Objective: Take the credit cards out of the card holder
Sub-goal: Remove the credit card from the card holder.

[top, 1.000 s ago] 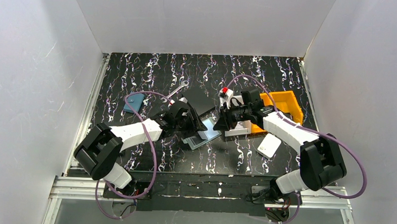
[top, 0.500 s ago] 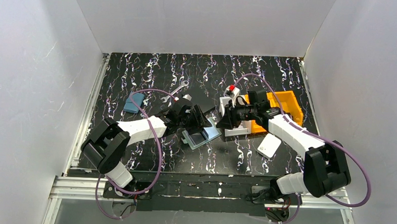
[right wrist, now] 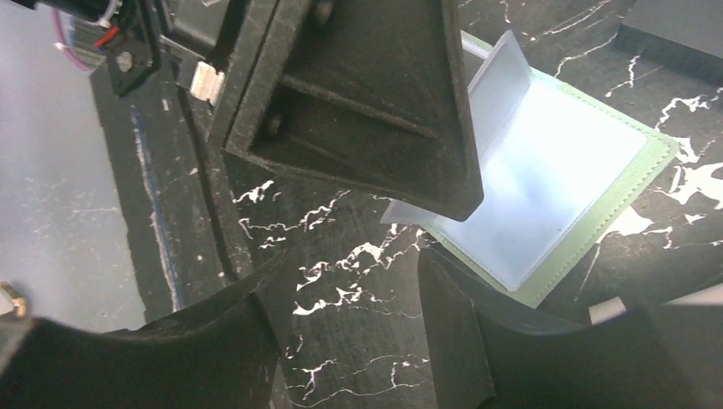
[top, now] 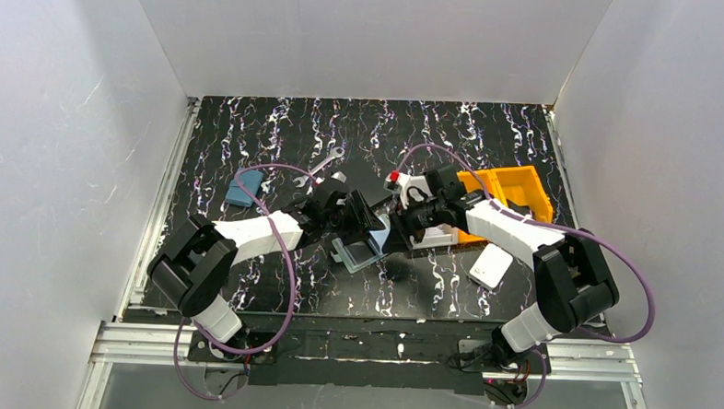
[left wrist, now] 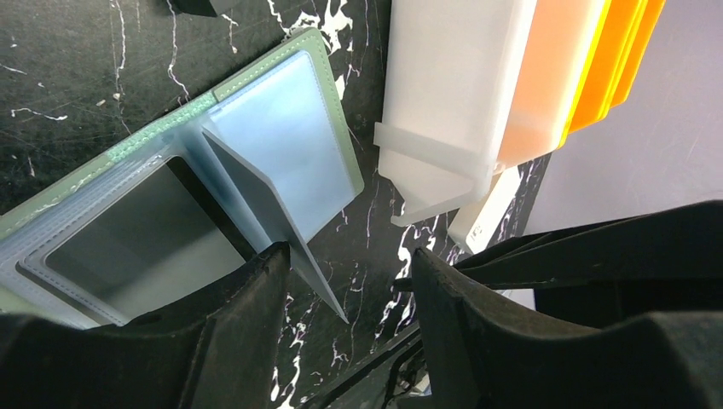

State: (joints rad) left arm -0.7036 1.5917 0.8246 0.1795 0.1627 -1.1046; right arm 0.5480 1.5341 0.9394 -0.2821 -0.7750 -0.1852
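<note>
Plainly, the left gripper (left wrist: pixel 349 260) is standing about half open, its two dark fingers (left wrist: pixel 243 328) spread with bare table showing between them. It is gripping nothing firmly that can be seen. One thin translucent leaf (left wrist: pixel 256 183) of the card holder (left wrist: pixel 286 128) is rising up and running down beside the finger on the left of that view. Whether the leaf is touching that finger cannot be told. The right gripper (right wrist: pixel 354 264) is also standing open, and nothing is lying between its fingers, only marbled table. It is hovering just beside the near corner of the holder and facing the left gripper across it. The card holder is lying unfolded on the black marbled table (top: pixel 279 127) between the two grippers. Its pale green rim is framing light-blue and grey inner panels. Whether credit cards are sitting in its pockets cannot be told. Just beyond the holder, on the right arm's side, a white translucent box (left wrist: pixel 452 94) is resting against an orange bin (top: pixel 518 188). A white flat piece (top: pixel 491 265) is lying nearer the right arm's base. Farther off to the left, a small blue pouch (top: pixel 244 187) and a wrench (top: pixel 323 164) are lying well apart from the holder.
</note>
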